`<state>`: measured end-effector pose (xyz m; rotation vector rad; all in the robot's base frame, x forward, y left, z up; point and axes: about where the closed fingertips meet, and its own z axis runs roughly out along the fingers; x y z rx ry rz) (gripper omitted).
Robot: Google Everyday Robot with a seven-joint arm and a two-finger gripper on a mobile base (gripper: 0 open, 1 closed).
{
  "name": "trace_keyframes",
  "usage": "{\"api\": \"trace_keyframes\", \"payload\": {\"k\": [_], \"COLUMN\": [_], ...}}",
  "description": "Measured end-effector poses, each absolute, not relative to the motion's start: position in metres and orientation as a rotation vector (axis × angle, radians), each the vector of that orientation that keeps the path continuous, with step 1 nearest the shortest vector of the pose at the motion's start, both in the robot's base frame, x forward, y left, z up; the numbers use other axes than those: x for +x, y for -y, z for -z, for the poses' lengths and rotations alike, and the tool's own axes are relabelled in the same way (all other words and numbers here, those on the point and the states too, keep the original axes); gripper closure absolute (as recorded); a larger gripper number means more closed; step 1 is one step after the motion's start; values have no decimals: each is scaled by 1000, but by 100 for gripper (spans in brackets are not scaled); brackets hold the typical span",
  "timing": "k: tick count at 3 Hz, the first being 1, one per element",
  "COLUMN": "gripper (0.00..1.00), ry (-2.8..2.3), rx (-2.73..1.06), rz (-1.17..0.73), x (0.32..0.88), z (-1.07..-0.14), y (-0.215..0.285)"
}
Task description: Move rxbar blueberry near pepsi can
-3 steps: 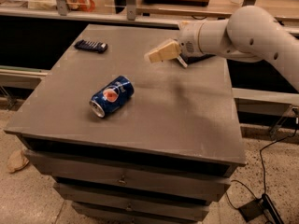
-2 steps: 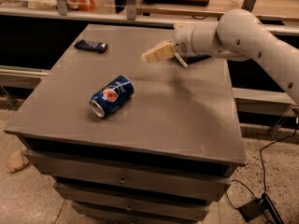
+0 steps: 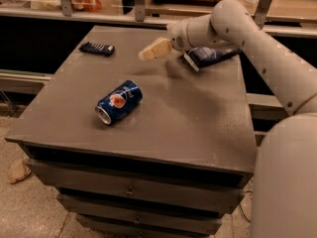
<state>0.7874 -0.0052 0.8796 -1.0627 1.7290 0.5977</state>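
Observation:
The rxbar blueberry [image 3: 97, 48] is a small flat dark bar lying at the far left of the grey table [image 3: 198, 128]. The pepsi can [image 3: 119, 102] lies on its side left of the table's middle, silver top toward the front left. My gripper [image 3: 153, 49] hovers above the far middle of the table, pointing left. It is to the right of the bar and beyond the can, touching neither. It holds nothing that I can see.
A dark blue-and-white snack bag [image 3: 210, 56] lies at the far right of the table, partly behind my arm [image 3: 233, 24]. Drawers run under the table's front edge. A counter with metal posts stands behind the table.
My gripper has moved left across the far side of the table, closer to the rxbar. The snack bag now shows behind the arm. The can and bar have not moved.

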Motion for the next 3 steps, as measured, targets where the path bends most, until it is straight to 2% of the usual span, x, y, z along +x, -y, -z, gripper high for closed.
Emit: {"api": "trace_keyframes", "payload": {"k": [2, 3], "gripper": [0, 0], "ry": [-1680, -1714], "rx": [-1175, -1190], "rz": [-642, -601], "x": [807, 812], "z": [-871, -862], "y": [-55, -77]}}
